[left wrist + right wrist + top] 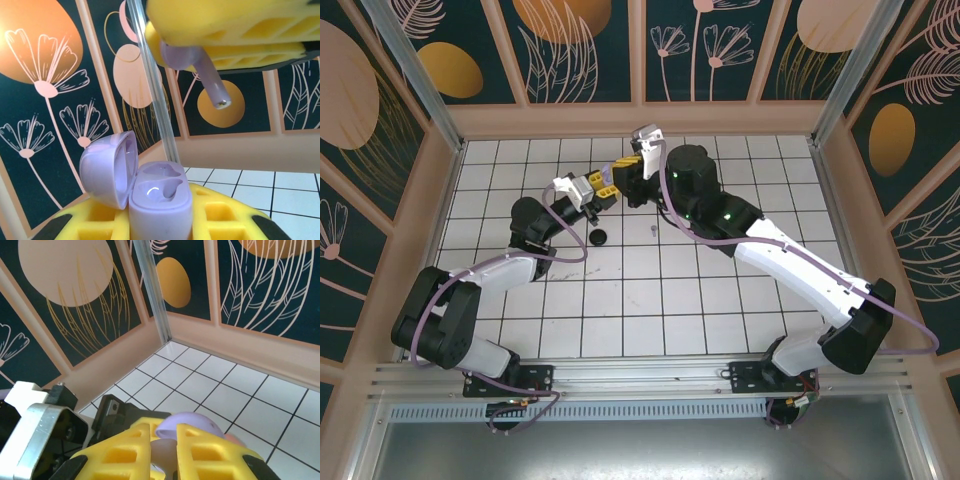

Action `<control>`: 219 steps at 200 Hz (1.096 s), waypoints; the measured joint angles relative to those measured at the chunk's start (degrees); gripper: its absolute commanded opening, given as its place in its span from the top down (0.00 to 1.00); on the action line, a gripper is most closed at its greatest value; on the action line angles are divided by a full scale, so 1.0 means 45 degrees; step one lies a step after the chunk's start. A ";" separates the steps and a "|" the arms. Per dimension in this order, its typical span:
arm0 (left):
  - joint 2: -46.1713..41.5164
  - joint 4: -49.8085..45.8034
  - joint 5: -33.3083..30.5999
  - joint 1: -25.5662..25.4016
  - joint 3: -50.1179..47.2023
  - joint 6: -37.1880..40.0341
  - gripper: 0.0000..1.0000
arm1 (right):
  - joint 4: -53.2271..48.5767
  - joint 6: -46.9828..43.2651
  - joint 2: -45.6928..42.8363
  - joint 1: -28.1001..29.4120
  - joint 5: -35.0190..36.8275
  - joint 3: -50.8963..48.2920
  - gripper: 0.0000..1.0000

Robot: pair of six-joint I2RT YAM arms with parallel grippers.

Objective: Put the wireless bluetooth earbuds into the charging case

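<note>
My left gripper [160, 227] is shut on the lavender charging case [161, 200], held upright with its lid [107, 167] swung open to the left and both sockets empty. Just above it, the yellow fingers [230, 30] of my right gripper pinch a lavender earbud [200, 65], its stem pointing down and to the right, apart from the case. In the right wrist view, that gripper [164, 432] is shut on the earbud [164, 452], with the case lid [192, 424] below. From above, the left gripper [605, 181] and right gripper [628, 166] meet over the far middle of the table.
A small round black thing [599, 237] lies on the white tiled table [700, 300] just in front of the grippers, and a tiny pale greyish item [650, 230] lies to its right. Wooden walls close in the back and sides.
</note>
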 measured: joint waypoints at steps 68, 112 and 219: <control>-0.0005 -0.0189 0.0097 -0.0063 0.0039 0.0000 1.00 | 0.0306 -0.0005 0.0369 0.0019 0.0000 0.0000 0.84; -0.0034 -0.0194 0.0107 -0.0068 0.0049 0.0000 1.00 | 0.0301 -0.0010 0.0597 0.0015 0.0024 0.0000 0.85; -0.0379 -0.0661 0.0136 -0.0092 0.0049 -0.0005 1.00 | 0.0393 -0.0024 0.0733 -0.0185 0.0049 -0.0063 0.86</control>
